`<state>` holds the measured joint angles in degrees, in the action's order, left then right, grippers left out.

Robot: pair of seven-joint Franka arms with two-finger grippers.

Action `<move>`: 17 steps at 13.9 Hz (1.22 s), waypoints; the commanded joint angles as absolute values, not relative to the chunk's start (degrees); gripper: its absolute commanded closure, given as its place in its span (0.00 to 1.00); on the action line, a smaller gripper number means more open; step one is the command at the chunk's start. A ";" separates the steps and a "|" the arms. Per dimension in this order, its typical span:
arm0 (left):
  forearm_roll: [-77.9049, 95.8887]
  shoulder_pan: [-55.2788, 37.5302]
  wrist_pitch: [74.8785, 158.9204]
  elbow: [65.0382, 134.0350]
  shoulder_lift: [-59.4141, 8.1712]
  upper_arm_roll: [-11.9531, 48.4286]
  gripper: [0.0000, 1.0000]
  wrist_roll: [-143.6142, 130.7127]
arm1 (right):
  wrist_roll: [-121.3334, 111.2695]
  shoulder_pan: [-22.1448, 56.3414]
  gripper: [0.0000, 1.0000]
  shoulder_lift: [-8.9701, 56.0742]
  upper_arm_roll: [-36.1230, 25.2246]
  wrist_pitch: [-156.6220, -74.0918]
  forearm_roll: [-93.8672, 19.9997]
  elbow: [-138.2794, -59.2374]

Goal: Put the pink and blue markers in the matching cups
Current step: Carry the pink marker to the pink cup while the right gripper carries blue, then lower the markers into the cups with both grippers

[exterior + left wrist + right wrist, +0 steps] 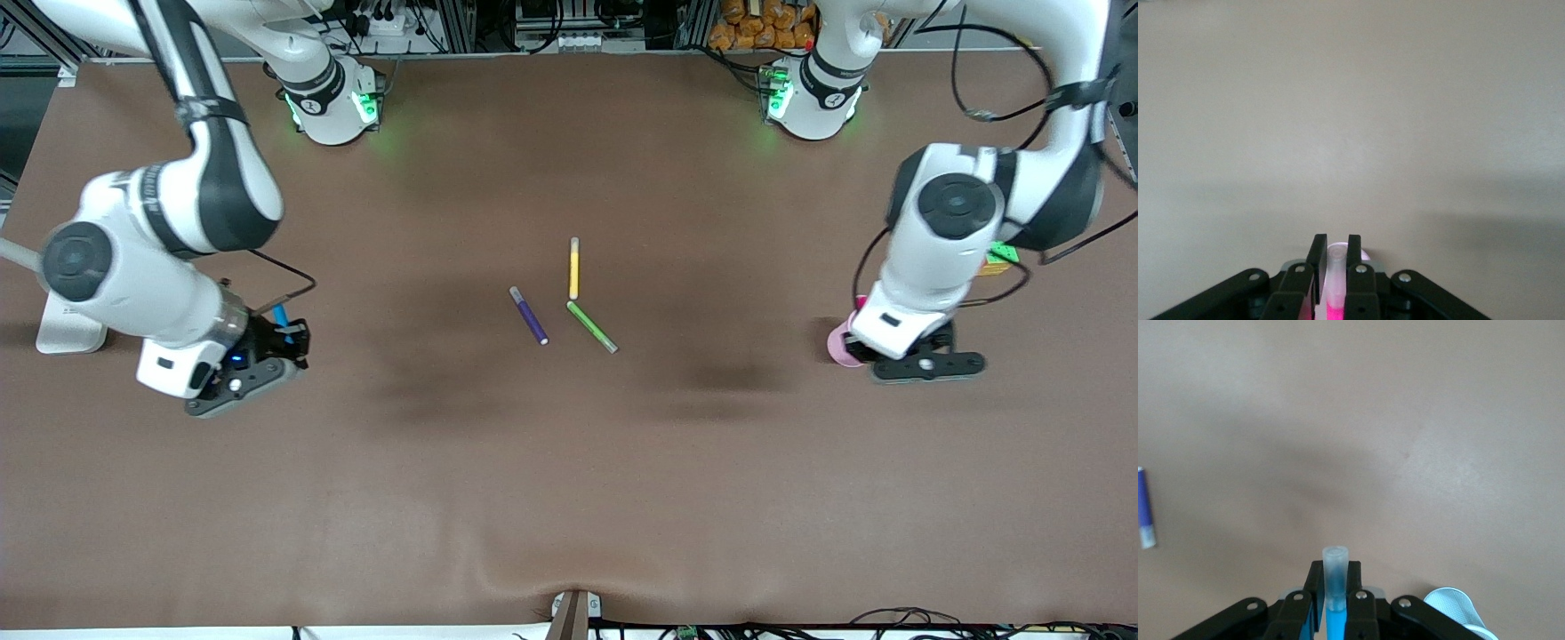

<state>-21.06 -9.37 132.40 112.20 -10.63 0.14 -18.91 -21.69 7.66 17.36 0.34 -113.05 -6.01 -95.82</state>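
Observation:
My left gripper [916, 348] is at the left arm's end of the table, beside the pale pink cup [838, 345], which the hand partly hides. In the left wrist view the gripper [1335, 241] is shut on the pink marker [1340, 261], pale end toward the table, with a bit of the pink cup's rim [1363, 254] just past one finger. My right gripper [286, 340] is at the right arm's end, shut on the blue marker [281, 318]. In the right wrist view the gripper [1334, 568] holds the blue marker [1335, 568] pale end down, with the light blue cup [1457, 611] close beside it.
A purple pen [529, 316], a yellow pen [574, 268] and a green pen [592, 326] lie at the table's middle. The purple pen also shows in the right wrist view [1145, 508]. A pale block [67, 333] sits by the right arm; a green and orange object [1000, 258] sits by the left arm.

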 commanded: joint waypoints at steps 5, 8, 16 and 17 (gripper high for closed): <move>-22.24 -3.26 152.03 123.92 -7.82 1.05 1.00 -11.60 | -46.00 1.06 1.00 13.71 1.14 -108.46 -11.23 -96.94; -22.24 -2.64 157.22 127.43 -7.65 0.97 1.00 -11.69 | -63.40 -2.54 1.00 14.15 1.14 -108.54 -15.89 -97.38; -22.50 -1.50 165.04 130.86 -10.10 0.88 1.00 -11.69 | -96.12 -8.09 1.00 15.47 1.05 -111.08 -27.95 -102.03; -22.50 -1.49 166.36 131.22 -10.63 0.79 1.00 -11.78 | -99.72 -8.17 1.00 15.47 1.05 -112.75 -28.04 -102.74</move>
